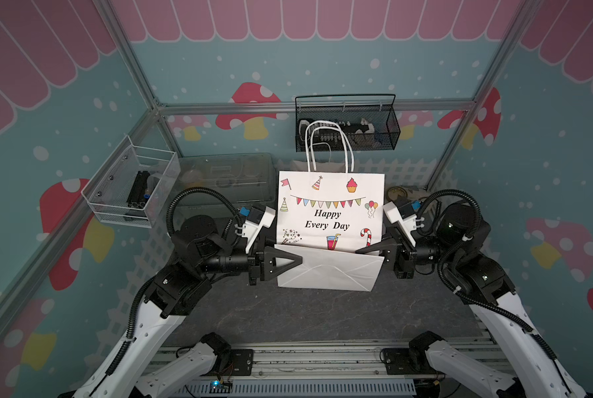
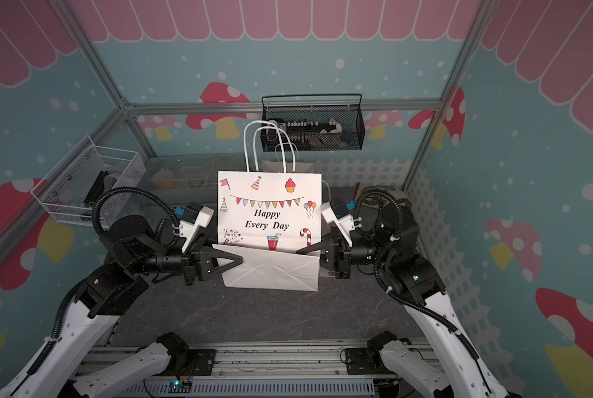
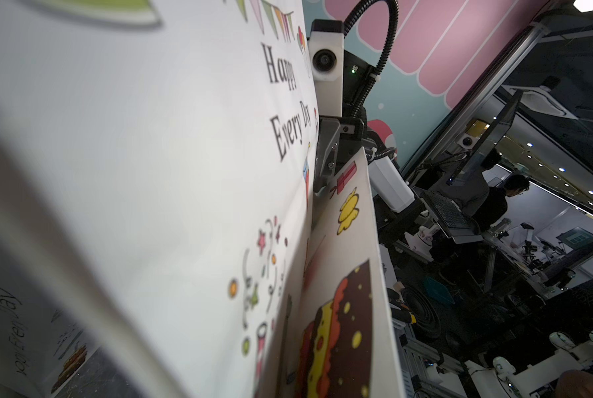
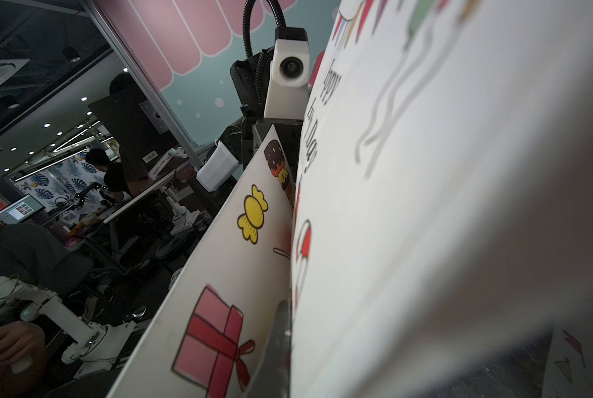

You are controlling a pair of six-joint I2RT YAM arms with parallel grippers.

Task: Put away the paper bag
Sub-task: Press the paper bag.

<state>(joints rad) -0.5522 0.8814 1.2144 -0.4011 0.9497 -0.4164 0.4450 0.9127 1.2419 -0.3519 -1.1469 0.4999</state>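
The white paper bag [image 1: 329, 206] [image 2: 270, 206], printed "Happy Every Day", hangs flat and upright between my arms, its bottom flap [image 1: 329, 268] folded up toward the front and its twin handles [image 1: 327, 144] on top. My left gripper [image 1: 296, 260] [image 2: 238, 260] reaches over the flap's left end; the paper hides its jaw gap. My right gripper [image 1: 360, 249] [image 2: 302, 251] is shut on the bag's lower right corner. In the right wrist view a grey finger [image 4: 281, 344] presses into the fold between flap and front panel [image 4: 426, 206]. The left wrist view shows the bag's paper [image 3: 150, 172], with my right arm and the room beyond it.
A black mesh basket [image 1: 346, 138] hangs on the back wall behind the handles. A white wire basket [image 1: 129, 193] is fixed to the left wall. A clear plastic box [image 1: 226, 179] stands at the back left. A tape roll [image 1: 396, 193] lies at the back right.
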